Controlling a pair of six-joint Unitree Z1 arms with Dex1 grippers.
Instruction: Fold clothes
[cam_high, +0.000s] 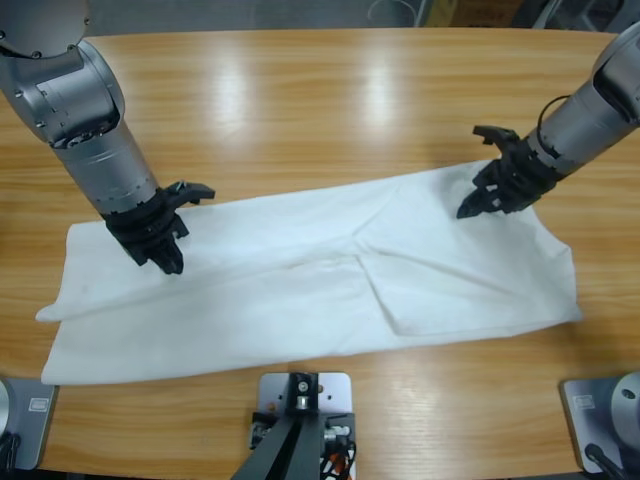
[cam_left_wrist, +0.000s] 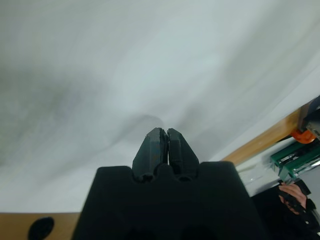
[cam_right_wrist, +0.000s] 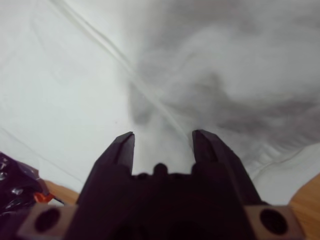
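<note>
T-shirt (cam_high: 330, 285) | white, wrinkled | folded long strip | flat across table

Soft wrinkled matt white cloth T-shirt (cam_high: 300, 290); glossy varnished wooden table (cam_high: 330, 110); matt black claws.

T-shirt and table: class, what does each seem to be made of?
T-shirt: thin, soft white fabric, probably cotton; it lies limp, with wrinkles and folded creases, matte. Table: wood or wood veneer, glossy; grain lines and bright lamp reflections show.
</note>
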